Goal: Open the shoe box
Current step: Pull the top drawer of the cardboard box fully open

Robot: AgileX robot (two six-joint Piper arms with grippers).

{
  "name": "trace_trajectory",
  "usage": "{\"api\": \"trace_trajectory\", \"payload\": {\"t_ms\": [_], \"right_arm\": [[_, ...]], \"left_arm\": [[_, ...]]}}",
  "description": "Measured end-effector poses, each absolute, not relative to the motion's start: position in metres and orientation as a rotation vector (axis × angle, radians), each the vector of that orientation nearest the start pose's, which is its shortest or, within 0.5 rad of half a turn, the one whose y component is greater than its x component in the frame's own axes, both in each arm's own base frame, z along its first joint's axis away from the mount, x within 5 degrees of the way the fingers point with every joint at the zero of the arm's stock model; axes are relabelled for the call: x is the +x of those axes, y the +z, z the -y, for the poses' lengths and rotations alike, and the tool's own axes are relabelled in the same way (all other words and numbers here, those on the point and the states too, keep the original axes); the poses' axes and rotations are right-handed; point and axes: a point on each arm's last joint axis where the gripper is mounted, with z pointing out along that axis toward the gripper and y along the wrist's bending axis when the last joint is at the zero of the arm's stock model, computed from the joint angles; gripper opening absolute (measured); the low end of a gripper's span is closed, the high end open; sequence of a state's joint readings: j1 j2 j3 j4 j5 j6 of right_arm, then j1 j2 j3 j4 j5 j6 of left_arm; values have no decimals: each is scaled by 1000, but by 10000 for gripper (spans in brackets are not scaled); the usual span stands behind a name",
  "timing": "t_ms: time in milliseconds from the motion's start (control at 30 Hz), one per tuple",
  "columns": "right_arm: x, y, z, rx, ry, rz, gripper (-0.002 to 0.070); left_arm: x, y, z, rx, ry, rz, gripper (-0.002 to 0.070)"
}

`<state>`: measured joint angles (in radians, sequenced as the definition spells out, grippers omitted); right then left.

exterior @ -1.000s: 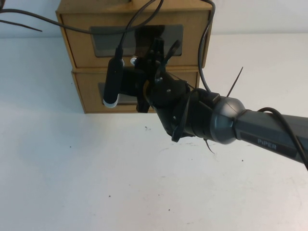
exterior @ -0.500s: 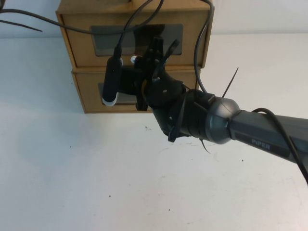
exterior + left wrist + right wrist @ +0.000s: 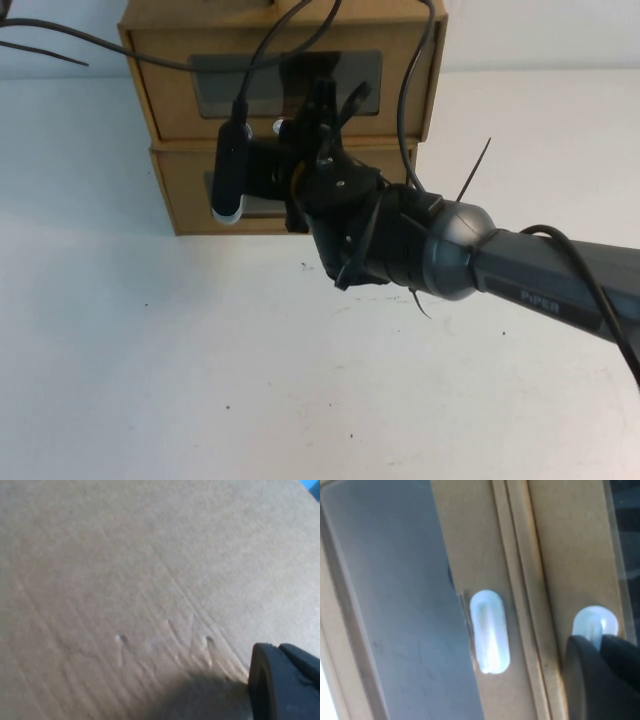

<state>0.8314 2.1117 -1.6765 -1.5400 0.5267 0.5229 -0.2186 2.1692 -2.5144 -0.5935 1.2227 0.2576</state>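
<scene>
— Starting from the left: where is the left end effector [image 3: 286,680], and why there?

— It does not show in the high view at all. Its own wrist camera sees plain brown cardboard very close up, so it sits right against a cardboard face. My guess is that it steadies the stack so nothing slides when a drawer gets pulled. Whether it is spread or closed, I cannot tell.

— And the task's thing?

— Two drawer-style boxes stand at the far edge of the table [image 3: 150,350], left of centre. The upper shoe box [image 3: 160,95] rests on the lower shoe box [image 3: 185,205], each with a dark window [image 3: 210,95] in the front that faces the robot.

— Which one gets opened?

— The right wrist view shows two white tabs, one on each side of the seam between the boxes. The free tab [image 3: 490,631] sits just beside a window, and the gripped tab [image 3: 594,620] lies across the seam from it. Which box that one belongs to, I cannot say.

— So the right end effector has it?

— Yes. The right arm [image 3: 540,285] reaches in from the right, low over the table. The right end effector [image 3: 601,647] is pressed together at the box fronts, pinching that tab at its tip. From such a hold, a straight pull toward the robot should slide the drawer out. The tab looks small and smooth, so I would expect the pinch to slip if the pull is sharp.
</scene>
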Motion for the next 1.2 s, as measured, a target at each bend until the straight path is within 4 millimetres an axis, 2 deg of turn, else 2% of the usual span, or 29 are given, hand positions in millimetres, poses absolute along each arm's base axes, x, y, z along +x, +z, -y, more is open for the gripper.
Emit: {"api": "trace_trajectory", "payload": {"t_ms": [300,767,967,1200], "right_arm": [[349,259,-338,-1281,-633,-1476,9],[285,278,-316,-1267,-507,-1630,7],[258,278,-308,-1292,-472,-1660,7],[255,279,-306,-1294,-472,-1664,7]], "left_arm": [[444,408,149,577,-751,-2209,-5],[443,408,150,584,-767,-2214,-5],[443,408,150,578,-772,-2216,-5],[443,408,150,574,-772,-2215,-5]]}}
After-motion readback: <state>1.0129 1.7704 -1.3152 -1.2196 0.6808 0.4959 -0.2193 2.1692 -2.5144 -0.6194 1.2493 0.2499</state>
